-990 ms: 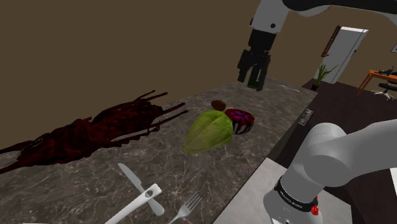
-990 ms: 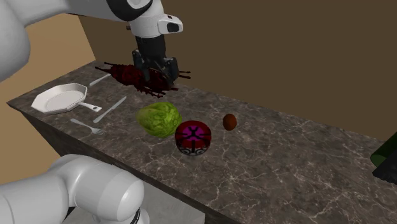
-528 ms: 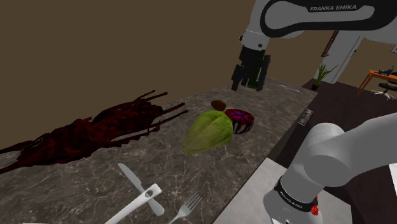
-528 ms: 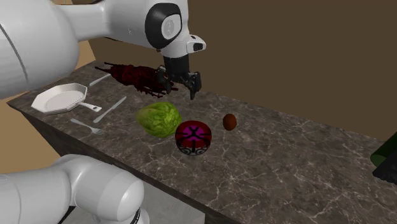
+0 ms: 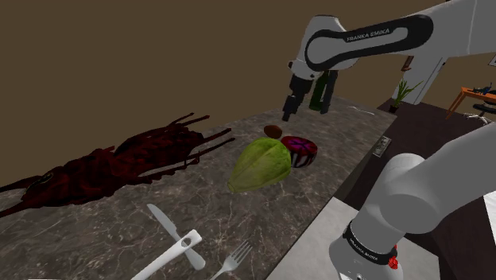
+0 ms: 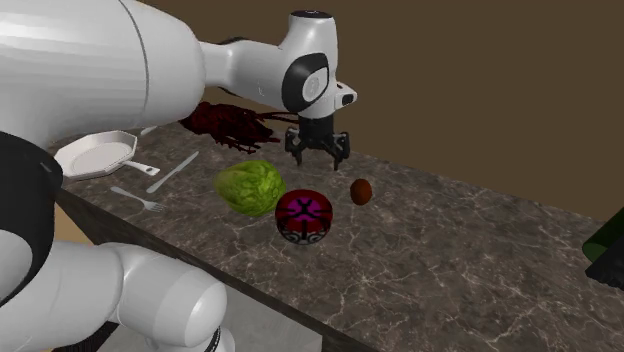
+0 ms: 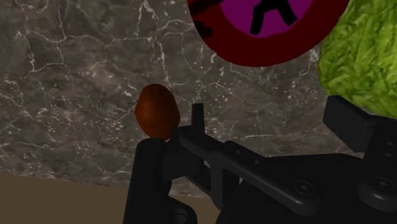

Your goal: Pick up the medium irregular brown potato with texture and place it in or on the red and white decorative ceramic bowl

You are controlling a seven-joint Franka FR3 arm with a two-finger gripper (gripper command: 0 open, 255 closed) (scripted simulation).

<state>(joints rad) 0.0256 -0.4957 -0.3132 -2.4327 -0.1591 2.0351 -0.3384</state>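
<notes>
The brown potato lies on the marble counter, just behind the red and white bowl. In the second exterior view the potato rests to the right of the bowl. My gripper hangs open and empty above the counter, a little to the left of the potato and behind the bowl. From the shoulder camera the gripper is above the potato, slightly right. In the wrist view the potato sits just beyond one black finger, with the bowl farther on.
A green lettuce sits beside the bowl. A dark red tangled mass, a white pan, a knife and a fork lie toward the left end. A green bottle stands at the counter's far end.
The arm has swung across the second exterior view from above the dark red mass rightward and down to a spot beside the potato. The fingers stay apart; nothing on the counter moved.
</notes>
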